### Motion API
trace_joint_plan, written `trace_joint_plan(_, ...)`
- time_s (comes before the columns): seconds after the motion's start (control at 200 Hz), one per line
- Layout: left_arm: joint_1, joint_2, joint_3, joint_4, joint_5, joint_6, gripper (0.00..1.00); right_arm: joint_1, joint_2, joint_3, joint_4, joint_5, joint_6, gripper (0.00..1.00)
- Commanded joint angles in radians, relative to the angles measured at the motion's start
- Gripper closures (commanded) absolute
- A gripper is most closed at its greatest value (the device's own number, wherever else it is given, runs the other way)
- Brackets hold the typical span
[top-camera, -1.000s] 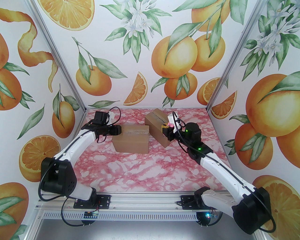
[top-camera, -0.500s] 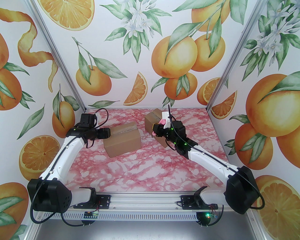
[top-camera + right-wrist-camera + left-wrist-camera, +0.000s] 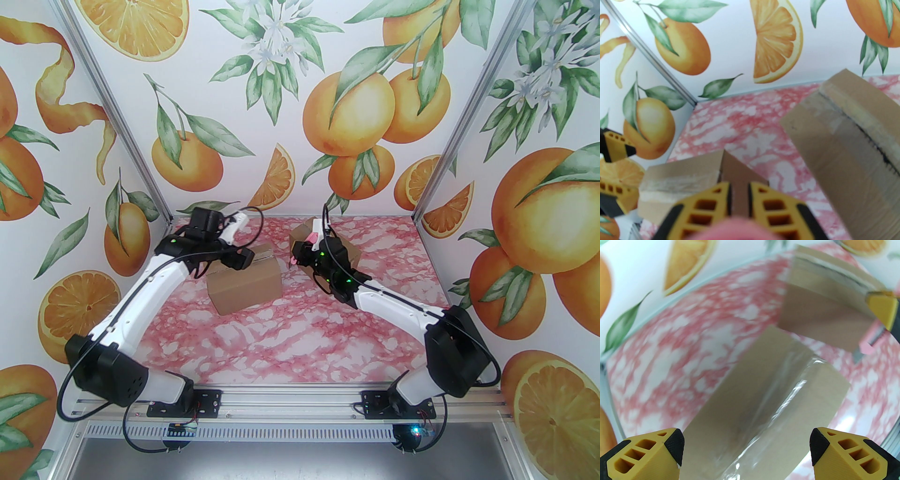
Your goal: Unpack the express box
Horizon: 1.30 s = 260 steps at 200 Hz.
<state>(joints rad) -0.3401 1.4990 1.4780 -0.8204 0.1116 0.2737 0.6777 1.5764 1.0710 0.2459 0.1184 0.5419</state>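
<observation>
Top external view: two boxes, the near box (image 3: 246, 286) at centre-left, the far box (image 3: 301, 236) just behind on its right. One pink cutter (image 3: 869, 343) is clamped in the right gripper (image 3: 300, 257), which has shifted left. The left gripper (image 3: 746, 441) has risen, fingers (image 3: 649, 455) spread wide above the near box.

I work in a robot test booth, a lab cell and no home. Beyond my left fingers (image 3: 644, 455) stand flat walls (image 3: 290, 70) printed with oranges and leaves, joined at the corners by bare aluminium posts (image 3: 118, 117). Under those fingers lies a table top (image 3: 300, 337) in pink marble print, and behind them, at its near edge, my arms' bases are bolted to a slotted aluminium rail (image 3: 286, 403) with loose black cables (image 3: 124, 424) and a small circuit board (image 3: 180, 429).
</observation>
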Motion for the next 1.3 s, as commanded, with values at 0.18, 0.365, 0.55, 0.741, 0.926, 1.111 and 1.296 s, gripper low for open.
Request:
trace_joint_plan(0.18, -0.007, 0.076, 0.125, -0.035, -0.046, 0.123, 0.12, 0.106, 0.126, 0.16, -0.174, 0.211, -0.173, 1.0)
trace_joint_plan(0.365, 0.004, 0.069, 0.119, -0.024, -0.084, 0.08, 0.13, 0.103, 0.149, 0.185, -0.21, 0.285, -0.201, 1.0)
trace_joint_plan(0.55, 0.007, 0.062, 0.083, 0.007, -0.094, 0.08, 0.13, 0.103, 0.184, 0.191, -0.214, 0.234, -0.197, 1.0)
trace_joint_plan(0.741, 0.013, 0.059, 0.064, 0.018, -0.074, 0.064, 0.15, 0.114, 0.201, 0.13, -0.136, 0.162, -0.134, 1.0)
trace_joint_plan(0.926, 0.062, 0.023, 0.029, 0.061, -0.019, 0.025, 0.15, 0.146, 0.172, 0.06, -0.026, 0.113, -0.073, 1.0)
trace_joint_plan(1.111, 0.079, 0.017, 0.029, 0.058, 0.022, 0.04, 0.15, 0.189, 0.131, 0.003, 0.014, 0.104, 0.003, 1.0)
trace_joint_plan(1.296, 0.087, 0.031, 0.031, 0.05, 0.05, 0.037, 0.15, 0.233, 0.141, -0.026, 0.097, 0.031, 0.01, 1.0)
